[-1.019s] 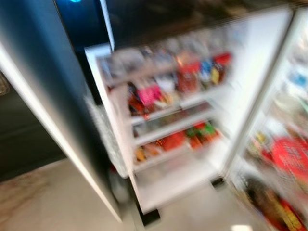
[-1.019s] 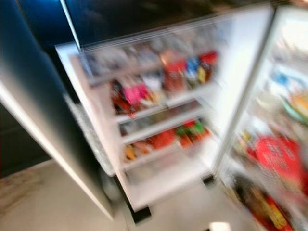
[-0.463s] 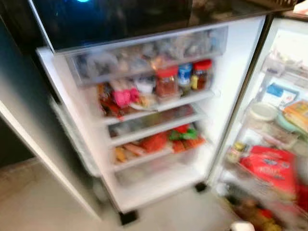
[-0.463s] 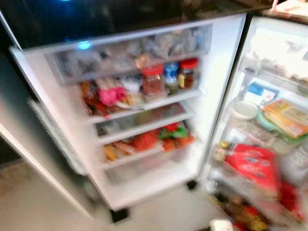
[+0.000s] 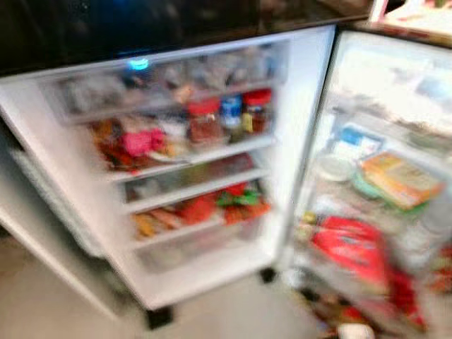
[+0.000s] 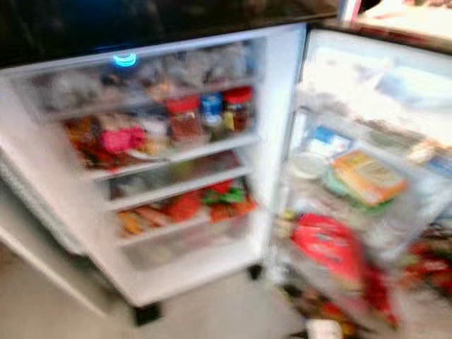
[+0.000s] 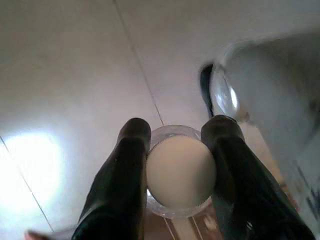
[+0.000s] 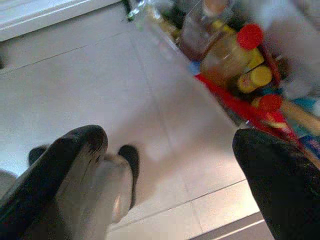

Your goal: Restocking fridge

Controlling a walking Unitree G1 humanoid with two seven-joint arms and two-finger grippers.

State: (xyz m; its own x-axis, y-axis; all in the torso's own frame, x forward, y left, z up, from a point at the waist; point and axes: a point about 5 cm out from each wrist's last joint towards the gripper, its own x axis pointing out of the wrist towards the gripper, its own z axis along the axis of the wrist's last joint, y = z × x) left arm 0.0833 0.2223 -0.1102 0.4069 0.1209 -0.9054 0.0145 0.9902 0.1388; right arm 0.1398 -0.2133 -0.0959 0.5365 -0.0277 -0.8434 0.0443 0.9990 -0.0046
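Left end effector [image 7: 175, 145] grips blurred jar [image 7: 180, 172] — contents unclear.

The camera swings to the right across the open white fridge [image 5: 296, 141], so its stocked door shelves [image 5: 191, 152] slide from the right edge of the frame toward the middle. The dark outer door panel that filled the left edge a second ago is still partly in the frame. The inner compartment with the red bag [image 5: 351, 251] and the yellow box [image 5: 399, 178] now spreads over the right half, still blurred.
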